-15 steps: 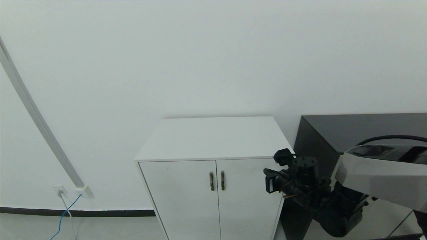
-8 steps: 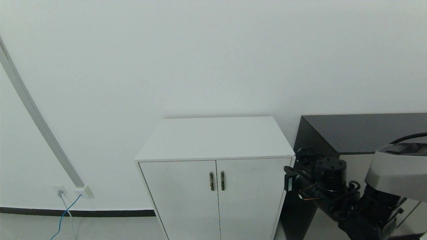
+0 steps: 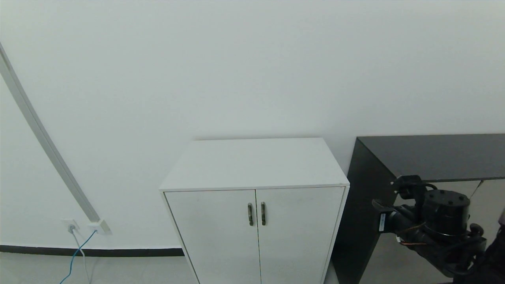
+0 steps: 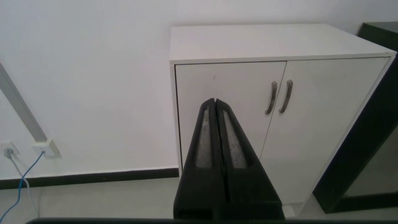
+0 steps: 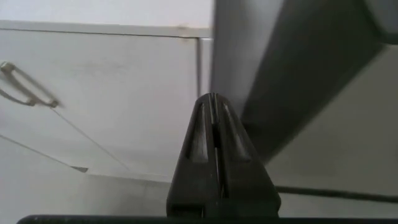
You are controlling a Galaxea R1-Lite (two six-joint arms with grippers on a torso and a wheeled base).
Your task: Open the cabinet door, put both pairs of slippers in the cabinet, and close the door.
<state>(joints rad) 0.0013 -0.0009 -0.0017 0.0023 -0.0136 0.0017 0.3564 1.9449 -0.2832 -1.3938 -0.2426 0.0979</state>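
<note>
The white cabinet (image 3: 252, 165) stands against the wall with both doors closed and two dark handles (image 3: 256, 213) side by side at the middle seam. My right arm (image 3: 434, 225) hangs low to the right of the cabinet, in front of the black table's side panel. Its gripper (image 5: 214, 99) is shut with nothing in it, its tip toward the cabinet's lower right corner (image 5: 199, 43). My left gripper (image 4: 215, 102) is also shut on nothing; it sits back from the cabinet, facing the left door (image 4: 224, 106), with the handles (image 4: 280, 97) off to one side.
A black table (image 3: 430, 156) stands close against the cabinet's right side. On the wall to the left run a slanted grey conduit (image 3: 43, 138) and sockets (image 3: 71, 225) with a blue cable (image 3: 77, 252) hanging to the floor. Open floor lies left of the cabinet.
My right arm has swung right and slightly upward, from in front of the cabinet's right door to in front of the black table. The cabinet doors stay closed.
</note>
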